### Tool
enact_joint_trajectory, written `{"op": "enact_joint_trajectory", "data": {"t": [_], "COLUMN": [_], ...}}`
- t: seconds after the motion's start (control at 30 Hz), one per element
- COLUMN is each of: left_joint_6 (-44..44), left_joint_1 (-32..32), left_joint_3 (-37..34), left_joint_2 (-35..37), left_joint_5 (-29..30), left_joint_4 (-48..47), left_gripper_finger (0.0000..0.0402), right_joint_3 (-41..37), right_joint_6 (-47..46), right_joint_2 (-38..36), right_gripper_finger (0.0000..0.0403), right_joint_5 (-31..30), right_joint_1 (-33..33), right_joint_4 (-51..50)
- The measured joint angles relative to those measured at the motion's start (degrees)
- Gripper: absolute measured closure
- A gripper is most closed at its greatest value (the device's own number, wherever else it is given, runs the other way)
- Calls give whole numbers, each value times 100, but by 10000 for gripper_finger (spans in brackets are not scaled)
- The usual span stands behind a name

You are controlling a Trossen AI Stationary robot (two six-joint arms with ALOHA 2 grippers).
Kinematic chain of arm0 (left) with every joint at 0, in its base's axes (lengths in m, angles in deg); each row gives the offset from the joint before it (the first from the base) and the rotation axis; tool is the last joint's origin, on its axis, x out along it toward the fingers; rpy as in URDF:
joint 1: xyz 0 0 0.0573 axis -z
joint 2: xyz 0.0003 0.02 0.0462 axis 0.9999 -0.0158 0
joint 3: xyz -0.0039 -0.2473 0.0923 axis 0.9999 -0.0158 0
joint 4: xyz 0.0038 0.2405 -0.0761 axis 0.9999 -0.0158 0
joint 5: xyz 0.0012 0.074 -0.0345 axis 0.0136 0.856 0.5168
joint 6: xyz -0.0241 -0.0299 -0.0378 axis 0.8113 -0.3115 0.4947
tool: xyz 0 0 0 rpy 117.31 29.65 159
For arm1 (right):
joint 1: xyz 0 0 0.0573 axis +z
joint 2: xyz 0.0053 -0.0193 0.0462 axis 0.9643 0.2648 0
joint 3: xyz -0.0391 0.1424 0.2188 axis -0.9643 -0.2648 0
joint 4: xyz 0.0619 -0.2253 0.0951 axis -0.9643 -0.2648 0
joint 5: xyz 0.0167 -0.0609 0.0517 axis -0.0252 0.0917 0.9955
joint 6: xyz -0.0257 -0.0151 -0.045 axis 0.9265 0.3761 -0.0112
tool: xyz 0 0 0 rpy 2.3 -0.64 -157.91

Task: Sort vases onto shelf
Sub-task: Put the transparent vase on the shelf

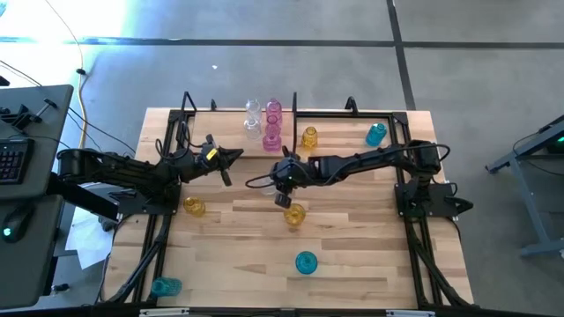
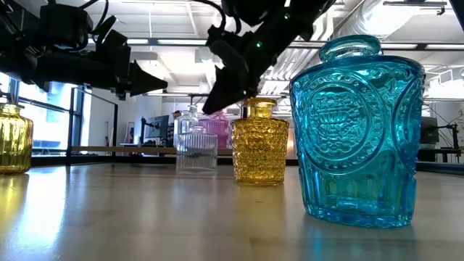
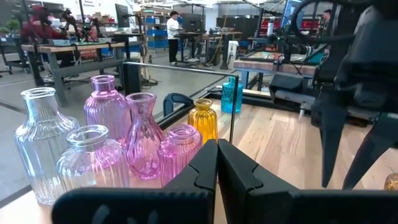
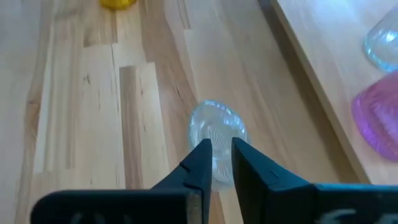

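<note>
My right gripper (image 4: 219, 151) hangs over the table's middle, fingers a narrow gap apart and pointing down just above a clear vase (image 4: 214, 127) that stands on its base on the table (image 2: 196, 151). I see no touch. My left gripper (image 3: 217, 152) is shut and empty, left of the right one (image 1: 234, 158), pointing at the shelf (image 1: 293, 113) along the far edge. On the shelf stand clear (image 3: 40, 143), pink (image 3: 106, 109), amber (image 3: 203, 119) and teal (image 3: 231, 96) vases.
Loose vases stand on the table: amber at the left (image 1: 194, 207), amber just near of my right gripper (image 1: 294, 214), teal toward the near edge (image 1: 306, 262) and teal at the near-left corner (image 1: 166, 286). The shelf's black posts (image 3: 232, 109) rise by the grouped vases.
</note>
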Motion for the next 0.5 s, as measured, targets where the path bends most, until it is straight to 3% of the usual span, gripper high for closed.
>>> {"op": "enact_joint_trajectory", "data": {"t": [0.17,0.5], "left_joint_6": [0,0], "left_joint_1": [0,0], "left_joint_3": [0,0], "left_joint_2": [0,0], "left_joint_5": [13,13], "left_joint_4": [-43,-78], "left_gripper_finger": [399,399], "right_joint_3": [50,53], "right_joint_6": [92,206], "right_joint_2": [0,325], "right_gripper_finger": [338,158], "right_joint_5": [-22,177], "right_joint_1": [0,0], "right_joint_4": [-54,455]}}
